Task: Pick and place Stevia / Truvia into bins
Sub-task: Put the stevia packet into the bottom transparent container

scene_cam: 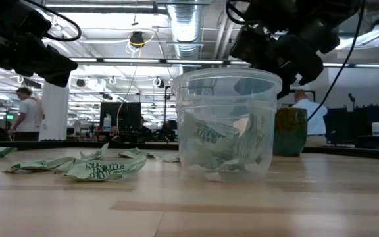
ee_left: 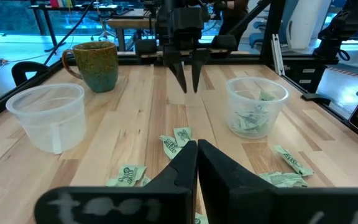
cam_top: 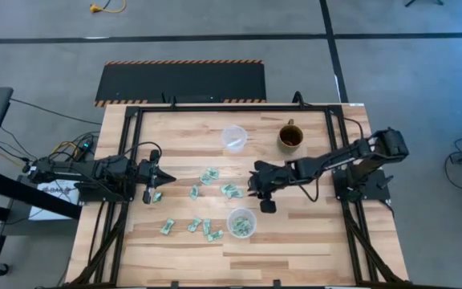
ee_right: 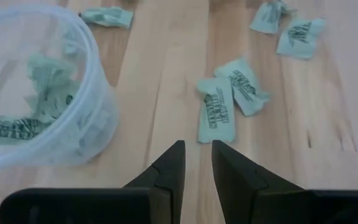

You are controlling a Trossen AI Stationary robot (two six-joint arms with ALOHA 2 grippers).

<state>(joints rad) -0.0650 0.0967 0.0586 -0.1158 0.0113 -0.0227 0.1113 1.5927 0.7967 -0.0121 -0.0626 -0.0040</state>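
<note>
Two Stevia packets (ee_right: pixel 229 102) lie just ahead of the right gripper (ee_right: pixel 197 163), jaws slightly apart, empty; it should widen them, then descend squarely over one.

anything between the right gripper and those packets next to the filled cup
Nothing visible. The right gripper hangs over bare wood, with a pair of packets just ahead and the filled cup off to one side, not between them.

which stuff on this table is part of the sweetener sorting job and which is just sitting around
Part of the job:
- green sweetener packets loose on the wood
- clear cup with packets in it
- empty clear cup
- right gripper near the loose packets
- left gripper

Just lying about:
- brown mug
</note>
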